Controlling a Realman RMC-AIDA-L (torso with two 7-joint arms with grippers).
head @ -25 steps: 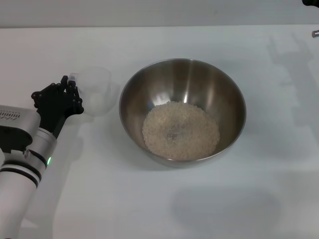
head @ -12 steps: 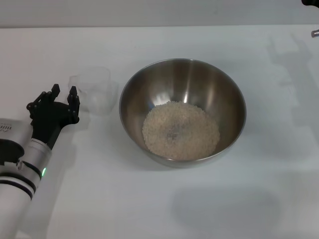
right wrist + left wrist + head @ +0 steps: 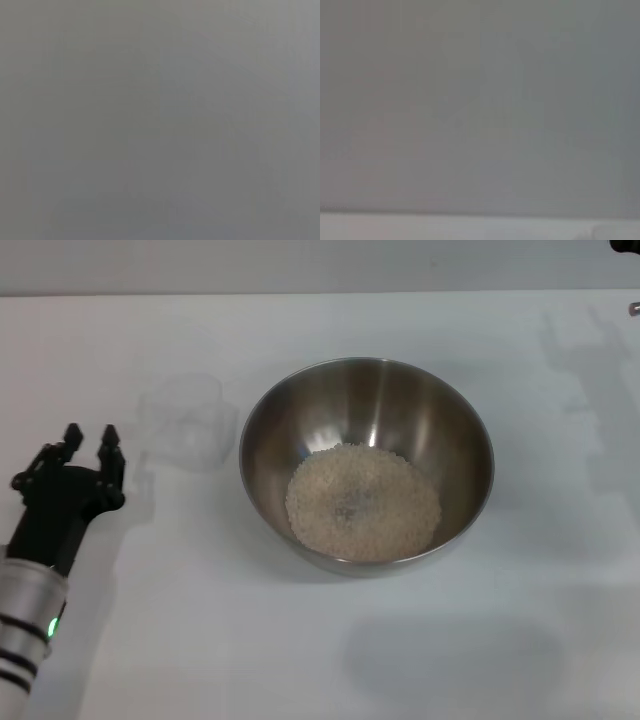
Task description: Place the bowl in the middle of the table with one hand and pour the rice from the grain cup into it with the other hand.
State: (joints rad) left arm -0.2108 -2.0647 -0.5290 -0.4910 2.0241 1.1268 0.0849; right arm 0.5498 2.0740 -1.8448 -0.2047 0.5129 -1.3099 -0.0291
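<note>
Rice heaped inside your bowl; cup stands empty just left of bowl; left gripper left of bowl, fingers spread, holding nothing; right gripper unseen.

Steel bowl mid-table holds heaped rice; empty clear grain cup stands just left.

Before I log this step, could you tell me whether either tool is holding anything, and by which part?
Nothing is held. The left tool is open beside the grain cup, clear of it. The right tool is out of view.
</note>
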